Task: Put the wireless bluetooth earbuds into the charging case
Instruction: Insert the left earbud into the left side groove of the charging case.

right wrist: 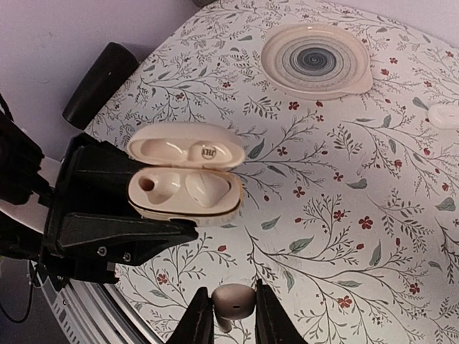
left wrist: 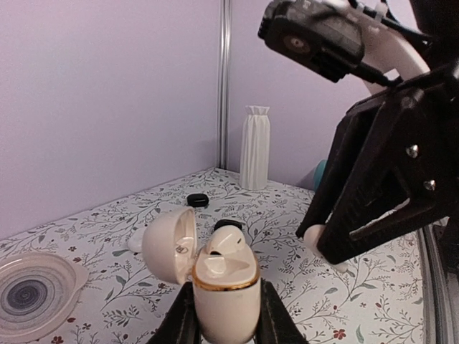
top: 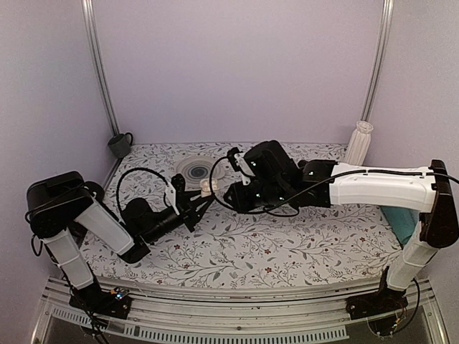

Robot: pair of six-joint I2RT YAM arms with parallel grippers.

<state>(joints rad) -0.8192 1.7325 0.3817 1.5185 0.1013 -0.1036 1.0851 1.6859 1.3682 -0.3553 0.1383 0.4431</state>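
Observation:
My left gripper is shut on the white charging case and holds it upright above the table, lid open. One earbud sits in a well. In the right wrist view the case shows its left well empty and its right well filled. My right gripper is shut on the other earbud, a short way to the right of the case. From the left wrist view that earbud shows at the right gripper's fingertips, to the right of the case. In the top view both grippers meet near the case.
A round plate lies behind the case. A white ribbed vase stands at the back right and a dark cup at the back left. Two small black pieces and a small white object lie on the flowered tablecloth.

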